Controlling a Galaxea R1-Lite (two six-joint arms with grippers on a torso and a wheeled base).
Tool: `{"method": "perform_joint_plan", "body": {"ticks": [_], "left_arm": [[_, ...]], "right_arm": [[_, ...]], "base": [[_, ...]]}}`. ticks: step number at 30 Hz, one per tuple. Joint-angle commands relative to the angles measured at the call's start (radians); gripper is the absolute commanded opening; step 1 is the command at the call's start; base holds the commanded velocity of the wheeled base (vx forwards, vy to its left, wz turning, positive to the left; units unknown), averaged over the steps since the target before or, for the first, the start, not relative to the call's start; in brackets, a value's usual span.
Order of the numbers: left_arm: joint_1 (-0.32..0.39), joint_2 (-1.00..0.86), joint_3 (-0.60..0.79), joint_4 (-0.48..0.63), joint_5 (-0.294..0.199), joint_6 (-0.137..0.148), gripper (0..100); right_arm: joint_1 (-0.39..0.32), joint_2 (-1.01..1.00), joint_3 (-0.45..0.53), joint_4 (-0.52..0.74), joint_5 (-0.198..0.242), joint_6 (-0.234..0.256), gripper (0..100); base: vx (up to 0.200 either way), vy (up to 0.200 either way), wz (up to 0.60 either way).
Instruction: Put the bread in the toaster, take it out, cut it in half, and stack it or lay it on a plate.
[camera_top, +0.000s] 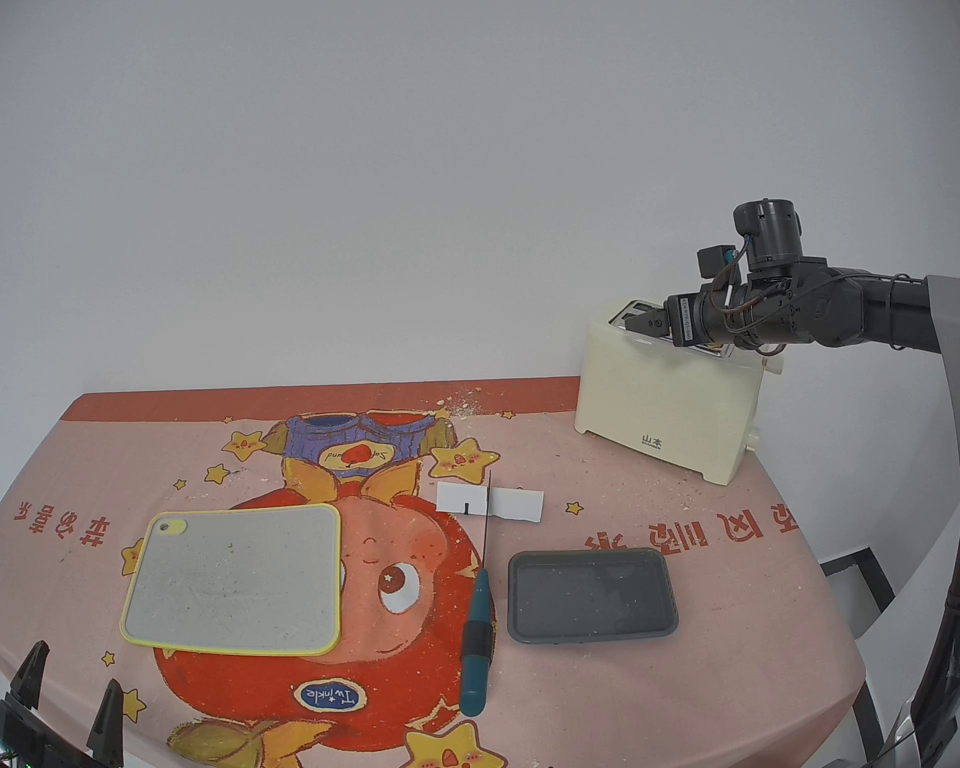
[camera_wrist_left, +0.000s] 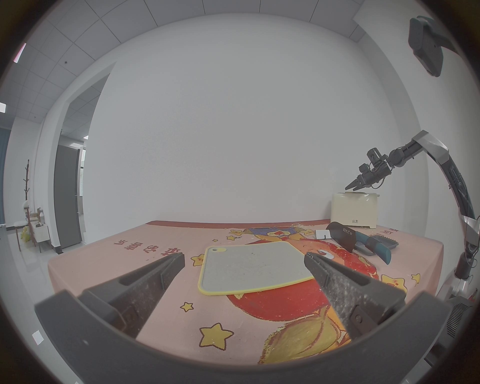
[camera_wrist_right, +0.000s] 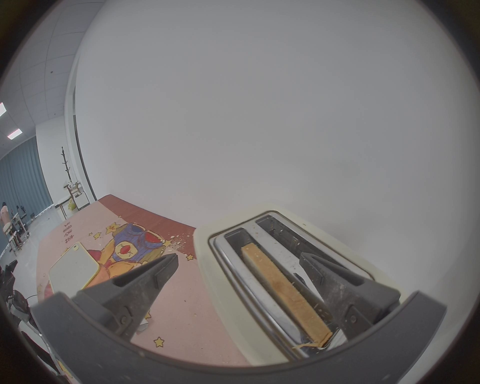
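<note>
Bread, a thin golden slice, stands in a metal slot of the cream boxy toaster, just beneath the right gripper, fingers spread wide, arm held horizontal.

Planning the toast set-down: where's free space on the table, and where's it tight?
Free: the cutting board top, inside the dark tray, and the cloth behind the board. There is an open strip between tray and toaster. Tight: the knife lies close along the tray's left edge, blade over the paper card.
</note>
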Motion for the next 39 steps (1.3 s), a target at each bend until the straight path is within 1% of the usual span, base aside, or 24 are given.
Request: {"method": "perform_joint_plan", "body": {"ticks": [1,4,18,19,26,37,39], "left_arm": [[0.000,0.000,0.018,0.000,0.000,0.000,100],[0.000,0.000,0.018,0.000,0.000,0.000,100],[0.000,0.000,0.018,0.000,0.000,0.000,100],[0.000,0.000,0.018,0.000,0.000,0.000,100],[0.000,0.000,0.018,0.000,0.000,0.000,100],[0.000,0.000,0.018,0.000,0.000,0.000,100],[0.000,0.000,0.018,0.000,0.000,0.000,100]], "right_arm": [[0.000,0.019,-0.009,0.000,-0.018,-0.001,100],[0.000,0.028,-0.021,0.000,-0.029,-0.009,100],[0.000,0.035,-0.026,0.001,-0.030,-0.011,100],[0.000,0.035,-0.024,0.001,-0.029,-0.011,0],[0.000,0.035,-0.015,0.003,-0.029,-0.011,0],[0.000,0.032,-0.032,0.000,-0.029,-0.011,0],[0.000,0.032,-0.047,0.001,-0.029,-0.011,0]], "base": [[0.000,0.000,0.00],[0.000,0.000,0.00],[0.000,0.000,0.00],[0.000,0.000,0.00],[0.000,0.000,0.00],[0.000,0.000,0.00],[0.000,0.000,0.00]]}}
